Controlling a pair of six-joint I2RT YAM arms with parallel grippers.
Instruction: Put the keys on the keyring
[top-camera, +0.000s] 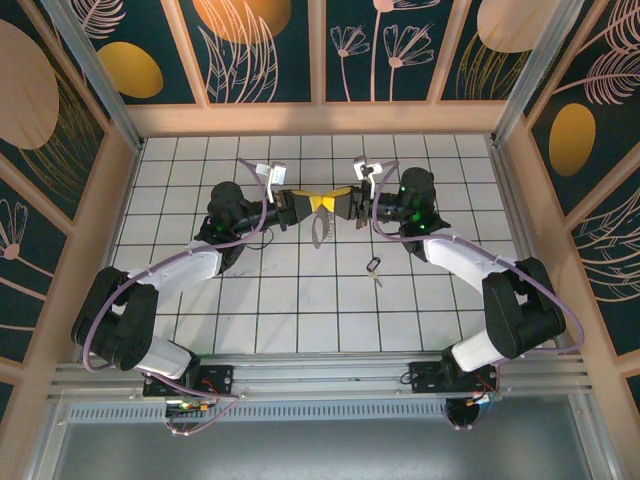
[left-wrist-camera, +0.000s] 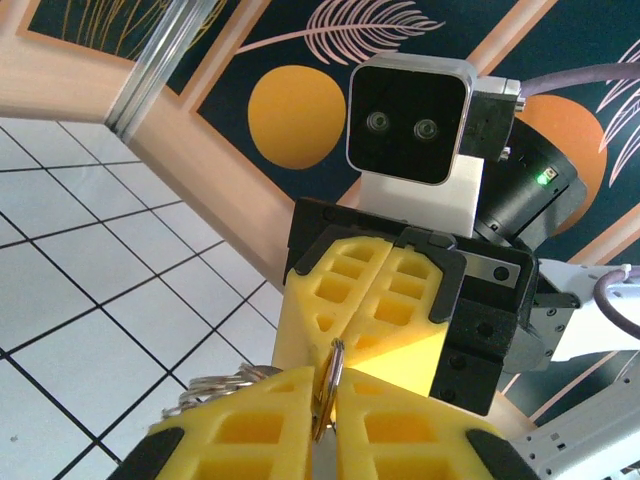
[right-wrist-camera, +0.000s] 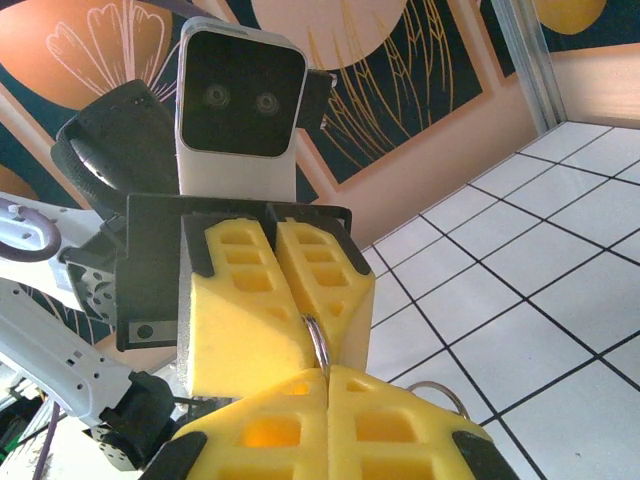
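Observation:
My two grippers meet tip to tip above the middle of the tiled floor, the left gripper (top-camera: 303, 203) facing the right gripper (top-camera: 340, 203). The silvery keyring (top-camera: 320, 228) hangs between and just below them. In the left wrist view my left gripper (left-wrist-camera: 328, 392) is shut on the keyring's thin edge (left-wrist-camera: 332, 375), with more coils sticking out to the left. In the right wrist view my right gripper (right-wrist-camera: 328, 385) is shut on the same keyring (right-wrist-camera: 317, 340). A small black-headed key (top-camera: 373, 267) lies on the floor, nearer than the right gripper.
White tiled floor (top-camera: 300, 300) with black grid lines, walled by wooden-framed patterned panels (top-camera: 265, 50). Both arms curve inward from their bases at the near edge. The opposite wrist camera (left-wrist-camera: 410, 120) sits close above the meeting fingers.

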